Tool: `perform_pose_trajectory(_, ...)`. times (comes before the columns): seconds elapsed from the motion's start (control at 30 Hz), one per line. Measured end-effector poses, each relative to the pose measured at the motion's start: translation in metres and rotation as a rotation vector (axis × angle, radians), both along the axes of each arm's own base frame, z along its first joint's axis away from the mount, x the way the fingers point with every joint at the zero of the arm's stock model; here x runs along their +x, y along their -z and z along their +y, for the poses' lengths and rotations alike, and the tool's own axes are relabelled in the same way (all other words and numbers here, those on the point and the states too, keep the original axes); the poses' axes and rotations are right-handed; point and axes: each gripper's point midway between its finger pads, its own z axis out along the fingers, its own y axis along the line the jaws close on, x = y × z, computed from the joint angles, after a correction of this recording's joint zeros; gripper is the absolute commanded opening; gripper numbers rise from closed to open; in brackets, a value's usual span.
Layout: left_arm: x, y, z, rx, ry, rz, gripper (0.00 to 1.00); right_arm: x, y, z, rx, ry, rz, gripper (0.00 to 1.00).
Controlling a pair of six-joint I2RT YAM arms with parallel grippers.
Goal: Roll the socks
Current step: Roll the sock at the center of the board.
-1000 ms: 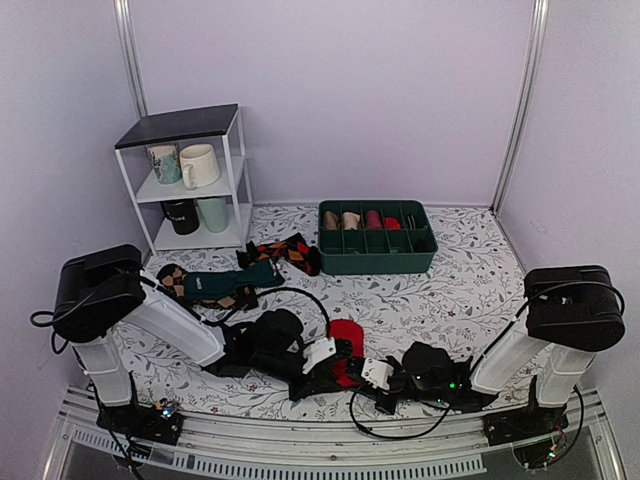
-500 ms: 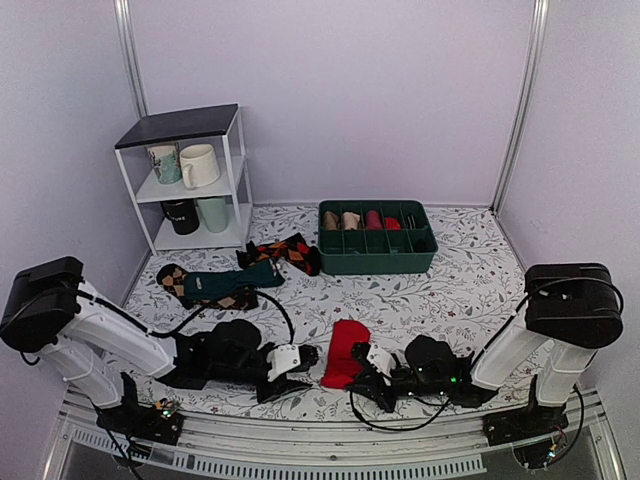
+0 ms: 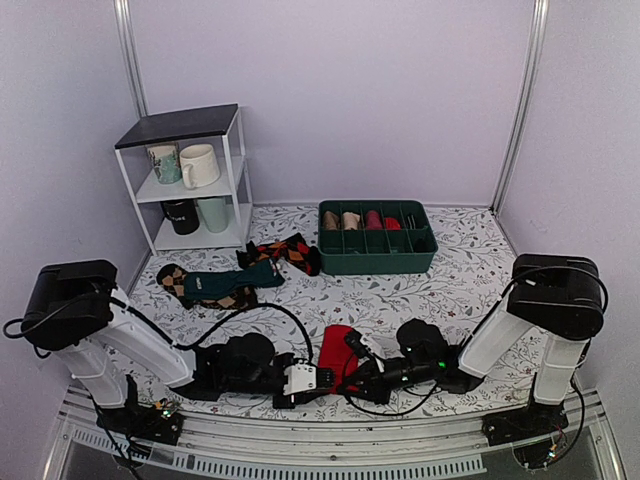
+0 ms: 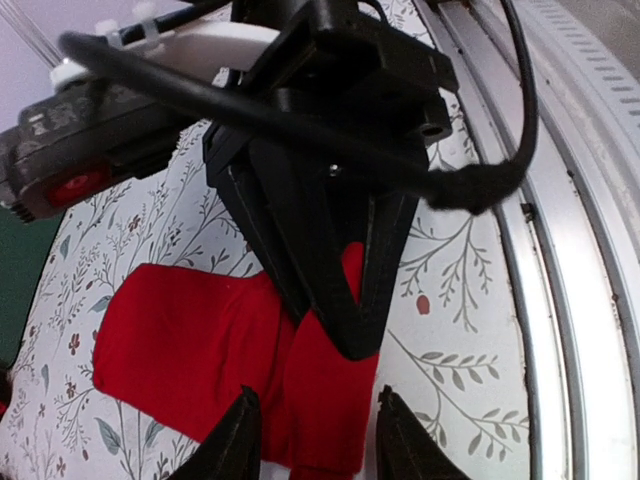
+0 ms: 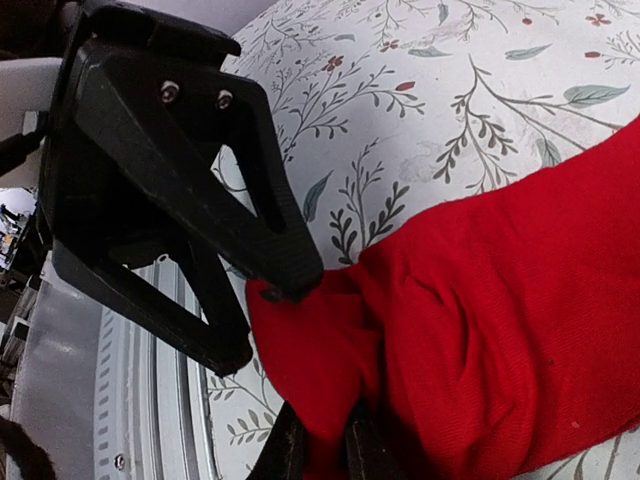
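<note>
The red socks (image 3: 338, 343) lie near-centre on the desk (image 3: 450, 290), long axis running near to far; my right jaws pinch their near end, my left jaws stand partly open around it

Left gripper (image 4: 312, 442) and right gripper (image 5: 318, 446) crowd the red socks (image 3: 335, 340) at the worktop's (image 3: 440, 290) near edge. Behind lies open room up to the green tray (image 3: 377, 265); loose socks (image 3: 225, 285) and a shelf (image 3: 180, 125) fill the back left.
</note>
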Motion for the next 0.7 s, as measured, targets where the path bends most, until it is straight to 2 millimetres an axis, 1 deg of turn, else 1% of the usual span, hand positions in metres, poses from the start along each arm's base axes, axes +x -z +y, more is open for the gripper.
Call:
perform_pose_trajectory(0.17, -0.001, 0.006, -0.004, 0.014, 0.006, 0.001, 0.37, 0.000, 0.000, 0.000, -0.004, -0.002, 0.033, 0.04)
perform_pose_trajectory(0.3, -0.002, 0.012, -0.003, 0.029, -0.005, 0.015, 0.29, 0.000, 0.001, 0.000, -0.005, -0.003, 0.045, 0.04)
perform_pose_trajectory(0.37, -0.001, 0.017, -0.002, 0.042, -0.021, 0.024, 0.26, 0.000, 0.001, 0.000, -0.005, -0.004, 0.051, 0.04)
perform_pose_trajectory(0.43, 0.000, 0.021, -0.002, 0.049, -0.033, 0.035, 0.22, 0.000, 0.001, 0.001, -0.005, -0.009, 0.055, 0.05)
perform_pose_trajectory(0.53, -0.001, 0.024, -0.003, 0.053, -0.044, 0.050, 0.12, -0.001, 0.001, 0.001, -0.005, -0.010, 0.056, 0.05)
perform_pose_trajectory(0.6, -0.001, 0.025, -0.003, 0.051, -0.053, 0.059, 0.02, 0.000, 0.002, 0.001, -0.005, -0.010, 0.058, 0.05)
perform_pose_trajectory(0.63, -0.001, 0.025, -0.003, 0.049, -0.055, 0.061, 0.00, 0.000, 0.002, 0.001, -0.006, -0.010, 0.059, 0.06)
perform_pose_trajectory(0.7, -0.001, 0.025, -0.003, 0.047, -0.060, 0.067, 0.00, 0.001, 0.002, 0.002, -0.008, -0.011, 0.064, 0.10)
